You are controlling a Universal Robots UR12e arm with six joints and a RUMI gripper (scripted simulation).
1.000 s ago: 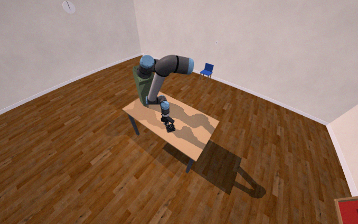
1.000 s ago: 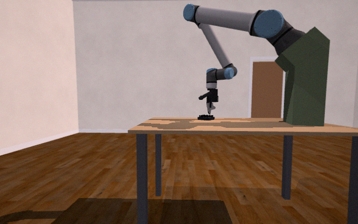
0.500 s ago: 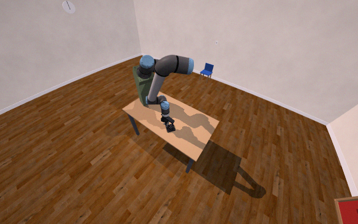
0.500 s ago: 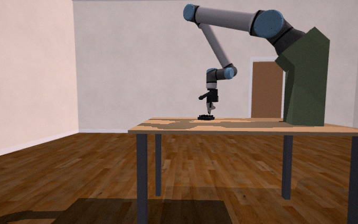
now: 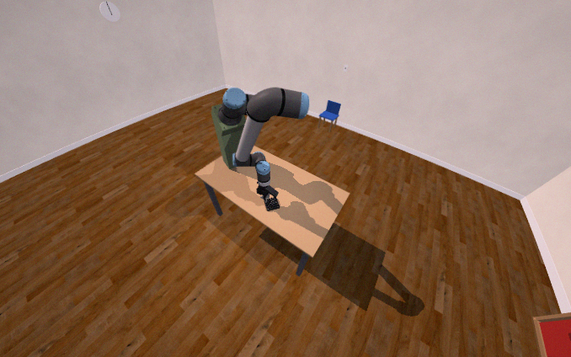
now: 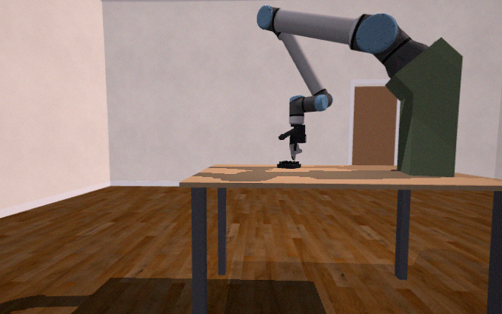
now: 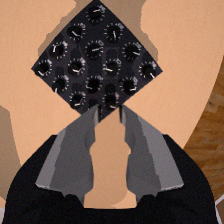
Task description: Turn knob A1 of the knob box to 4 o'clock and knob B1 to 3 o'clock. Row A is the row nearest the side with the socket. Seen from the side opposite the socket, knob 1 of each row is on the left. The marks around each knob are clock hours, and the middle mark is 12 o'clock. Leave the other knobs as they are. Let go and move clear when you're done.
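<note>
Knob box (image 7: 97, 62) on table (image 6: 362, 179) — hand (image 7: 108, 114) just above.

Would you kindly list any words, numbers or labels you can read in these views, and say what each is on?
No text is readable.
Knob box: only white pointer lines and tick marks around the knobs, no digits or letters.
Round wall clock: too small to read.
Gripper: no markings.

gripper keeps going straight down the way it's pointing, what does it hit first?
Probably the knob box: the gripper points down over its near corner, fingers narrowly set with nothing between them. Its tips hang just above the box on the table. Which knob is unclear.
</note>
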